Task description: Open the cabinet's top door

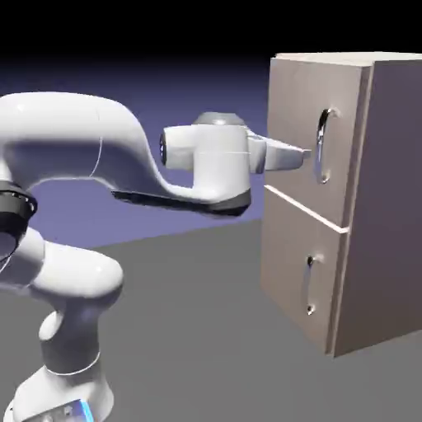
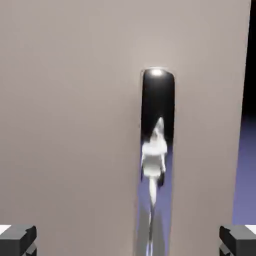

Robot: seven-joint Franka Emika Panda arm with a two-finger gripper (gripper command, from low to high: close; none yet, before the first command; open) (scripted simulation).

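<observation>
Dark grey, the tabletop [image 1: 177,330] spreads under everything here, its far edge running behind the robot's arm and the cabinet. Tan wood with a paler top, the tall cabinet [image 1: 387,206] stands upright over toward the exterior view's right, its two-door front turned to the arm and its side panel in shadow. The white arm [image 1: 70,136] rises from the exterior view's lower left, bends over high up and stretches across to the cabinet's upper half.

The top door [image 1: 293,107] is the bigger of the two and looks shut, lying in line with the cabinet's front. Below it, past a bright seam, the bottom door [image 1: 293,255] looks shut as well.

On the top door, close to the edge by the side panel, a long curved silver handle [image 1: 322,147] runs upright, shiny enough to carry reflections. The bottom door has a shorter straight silver handle [image 1: 310,284], also upright.

The gripper [image 2: 128,241] is up at the top door's handle, fingers spread wide and closed on nothing. From the hand view the grey fingertips [image 2: 17,241] sit well apart, one on each side of the handle, touching neither side of it. Whether they reach in around the bar, I can't tell.
</observation>
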